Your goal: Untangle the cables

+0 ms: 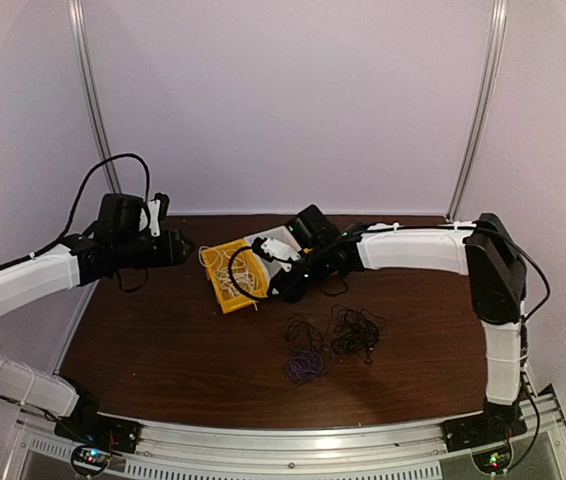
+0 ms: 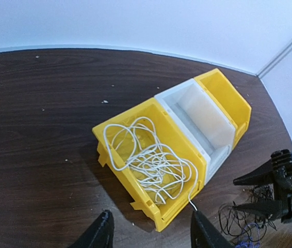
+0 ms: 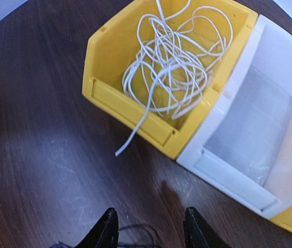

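White cable point(image 3: 172, 72) is sitting bunched inside the yellow bin point(image 3: 130, 111) toward the bench's point(image 1: 163, 340) far edge, one end trailing over the bin's front wall. Black cables point(image 1: 353, 330) and a purple cable point(image 1: 303, 367) are lying loose in small heaps nearer the near edge, just beside each other. I'm holding the right claw point(image 3: 149, 213) released and empty above the bench just in front of that bin; the left claw point(image 2: 151, 219) is hovering released, empty, just left of the yellow bin.

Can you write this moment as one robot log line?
white cable: piled in yellow bin | white bin: empty | black cables, purple cable: on table | left gripper: open | right gripper: open
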